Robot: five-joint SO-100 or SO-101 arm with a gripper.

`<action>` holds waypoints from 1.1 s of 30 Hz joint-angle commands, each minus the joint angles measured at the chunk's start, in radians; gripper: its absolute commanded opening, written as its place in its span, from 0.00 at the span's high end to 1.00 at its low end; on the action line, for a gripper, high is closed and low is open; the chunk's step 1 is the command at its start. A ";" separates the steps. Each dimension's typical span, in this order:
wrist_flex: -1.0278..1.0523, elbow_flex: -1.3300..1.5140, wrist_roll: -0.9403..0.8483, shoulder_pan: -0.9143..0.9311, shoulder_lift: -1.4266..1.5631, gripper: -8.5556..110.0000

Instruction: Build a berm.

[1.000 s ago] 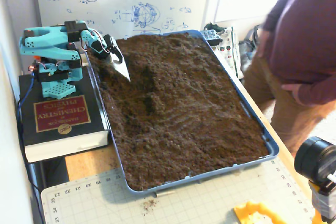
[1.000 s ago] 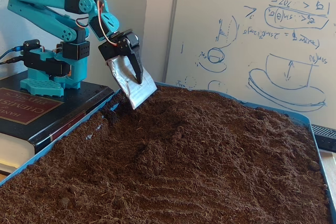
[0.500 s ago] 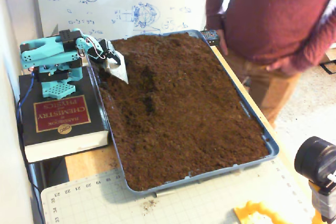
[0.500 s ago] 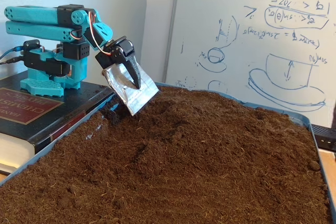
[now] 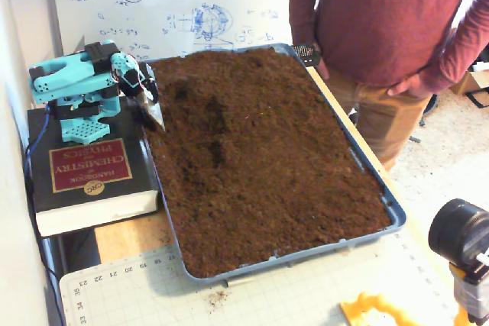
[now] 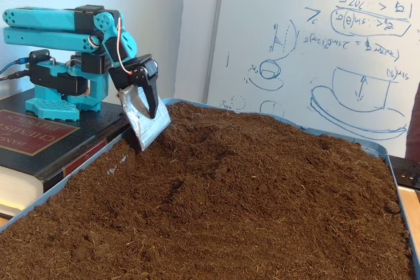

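By tray's left edge, pincer (image 6: 146,115) w/ scoop (image 6: 145,124) in soil (image 5: 260,150)

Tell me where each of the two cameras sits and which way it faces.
A fixed view: high over the tray's near end, looking down its length at the soil; arm at far left.
A fixed view: low at the tray's edge, looking across the soil toward the whiteboard; arm upper left.
Both share the scoop, book and blue tray.
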 commanded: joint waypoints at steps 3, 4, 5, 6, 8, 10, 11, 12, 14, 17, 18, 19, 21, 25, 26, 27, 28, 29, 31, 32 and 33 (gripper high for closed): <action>-0.002 -0.048 0.003 -0.069 -0.247 0.92; -0.021 -0.061 0.003 -0.071 -0.296 0.92; -0.049 -0.078 0.005 -0.071 -0.348 0.92; -0.081 -0.091 0.005 -0.072 -0.394 0.92; -0.141 -0.121 0.006 -0.072 -0.483 0.92; -0.199 -0.152 0.015 -0.072 -0.554 0.92; -0.229 -0.167 0.011 -0.072 -0.584 0.92; -0.259 -0.187 0.011 -0.071 -0.609 0.92; -0.316 -0.236 0.015 -0.071 -0.646 0.92; -0.380 -0.304 0.011 -0.071 -0.699 0.92; -0.397 -0.324 0.008 -0.071 -0.719 0.93; -0.410 -0.342 0.006 -0.071 -0.746 0.93; -0.428 -0.387 0.006 -0.071 -0.808 0.93; -0.437 -0.489 0.006 -0.071 -0.979 0.93; -0.437 -0.517 0.006 -0.071 -1.026 0.93; -0.437 -0.545 0.006 -0.071 -1.080 0.92; -0.437 -0.571 0.006 -0.071 -1.134 0.92; -0.437 -0.595 0.006 -0.071 -1.177 0.92; -0.430 -0.638 0.006 -0.072 -1.256 0.92; -0.430 -0.650 0.006 -0.072 -1.282 0.92; -0.430 -0.661 0.006 -0.072 -1.310 0.92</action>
